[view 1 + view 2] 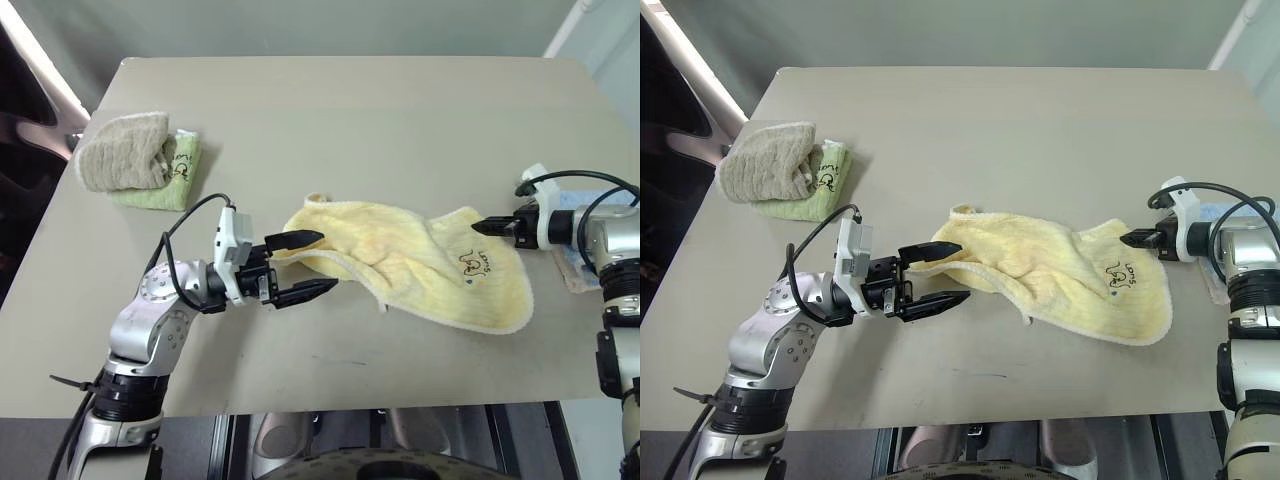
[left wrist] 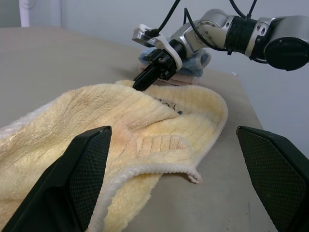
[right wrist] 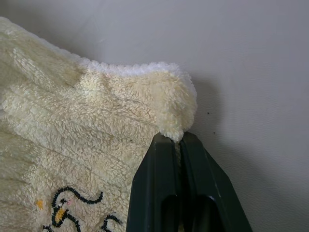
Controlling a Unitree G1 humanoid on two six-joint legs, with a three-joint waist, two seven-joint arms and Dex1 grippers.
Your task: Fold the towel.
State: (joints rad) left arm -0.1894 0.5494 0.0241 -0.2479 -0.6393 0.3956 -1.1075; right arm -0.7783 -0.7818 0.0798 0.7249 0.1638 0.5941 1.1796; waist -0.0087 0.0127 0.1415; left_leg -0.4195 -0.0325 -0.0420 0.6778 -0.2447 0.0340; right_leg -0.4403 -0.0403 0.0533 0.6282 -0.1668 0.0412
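Observation:
The pale yellow towel (image 1: 420,262) lies crumpled in the middle of the table (image 1: 350,110), its printed lettering (image 1: 472,262) near the right corner. My left gripper (image 1: 326,262) stands open and level at the towel's left end, with the folded left edge between its fingers (image 2: 82,179). My right gripper (image 1: 482,228) is shut on the towel's far right corner. The right wrist view shows that corner (image 3: 174,111) pinched between the two fingertips (image 3: 159,159). The right gripper (image 2: 141,83) also shows in the left wrist view, at the towel's far edge.
A beige-brown towel (image 1: 122,150) sits on a light green one (image 1: 168,188) at the table's back left. A light blue folded towel (image 2: 195,59) lies under my right arm at the right edge. The table's front edge runs just behind my left arm.

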